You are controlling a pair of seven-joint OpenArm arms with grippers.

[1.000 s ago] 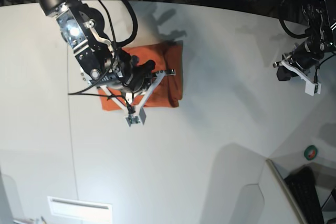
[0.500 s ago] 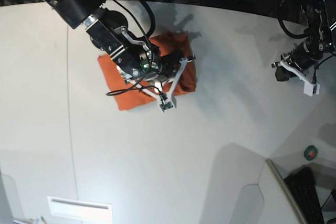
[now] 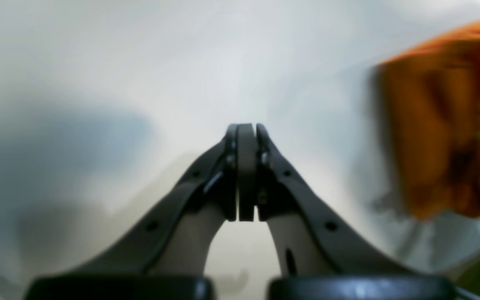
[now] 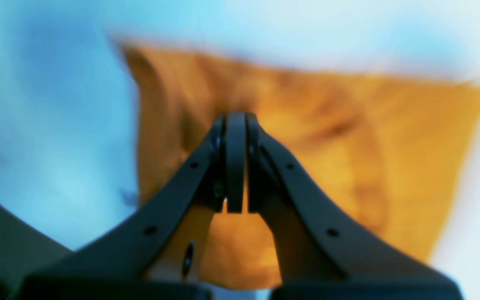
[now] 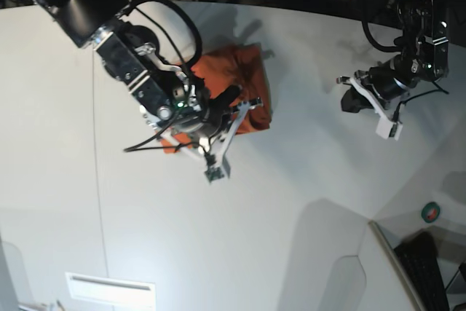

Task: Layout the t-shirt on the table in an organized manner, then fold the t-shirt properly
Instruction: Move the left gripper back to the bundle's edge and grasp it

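Our right gripper (image 4: 236, 166) hovers jaws together and empty over the folded orange t-shirt (image 5: 247, 78), which lies on the white table (image 5: 306, 180). We judge the fold nearly finished; any tidying should press flat, not drag. Farther off, our left gripper (image 3: 242, 175), also closed and empty, stays clear; nothing blocks us.

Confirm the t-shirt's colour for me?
The t-shirt is plain orange, no pattern visible; the base view shows it best.
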